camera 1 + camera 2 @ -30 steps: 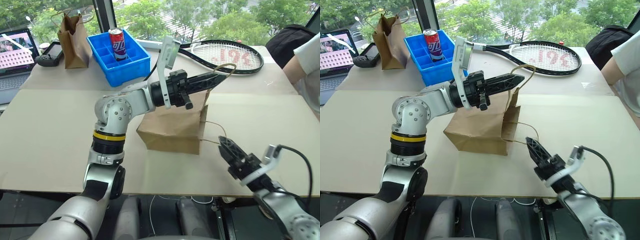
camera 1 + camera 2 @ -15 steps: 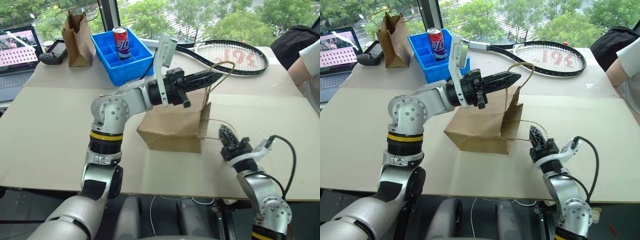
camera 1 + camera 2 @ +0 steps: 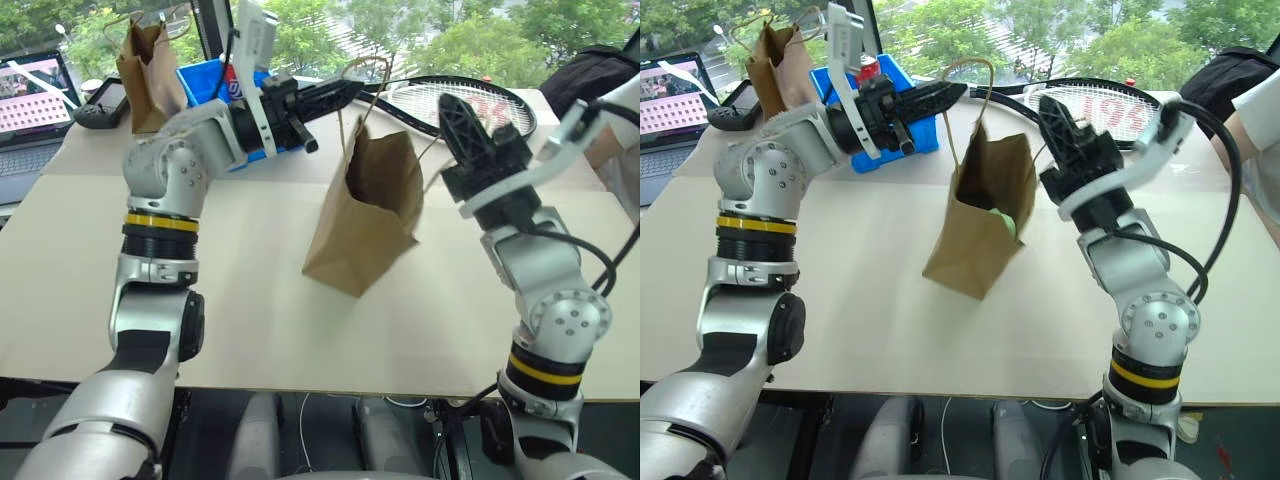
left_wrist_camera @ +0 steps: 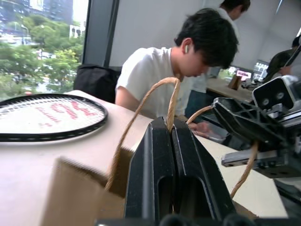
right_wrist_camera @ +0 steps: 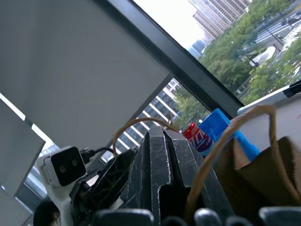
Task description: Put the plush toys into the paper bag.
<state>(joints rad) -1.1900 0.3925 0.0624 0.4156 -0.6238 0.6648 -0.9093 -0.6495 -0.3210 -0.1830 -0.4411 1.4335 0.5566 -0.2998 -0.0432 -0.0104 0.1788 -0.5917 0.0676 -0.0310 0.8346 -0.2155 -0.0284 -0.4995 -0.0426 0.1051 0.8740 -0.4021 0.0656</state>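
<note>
The right gripper [image 3: 1052,105] has closed its fingers on one twine handle and risen; the left gripper [image 3: 945,93] stays clamped on the other. The bag [image 3: 980,215] now hangs tilted over the desk [image 3: 840,300], green toy [image 3: 1006,223] inside. The mouth is held open.

Matt brown paper bag [image 3: 365,215] with twine handles — fuzzy green plush [image 3: 1007,223] inside.

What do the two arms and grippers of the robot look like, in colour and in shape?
Both arms are silver-grey metal with rounded joint housings and a black band with a yellow ring. The left gripper and the right gripper each have two long, black, tapered fingers. A white camera bracket sits at each wrist. Black cables loop beside the right arm.
</note>
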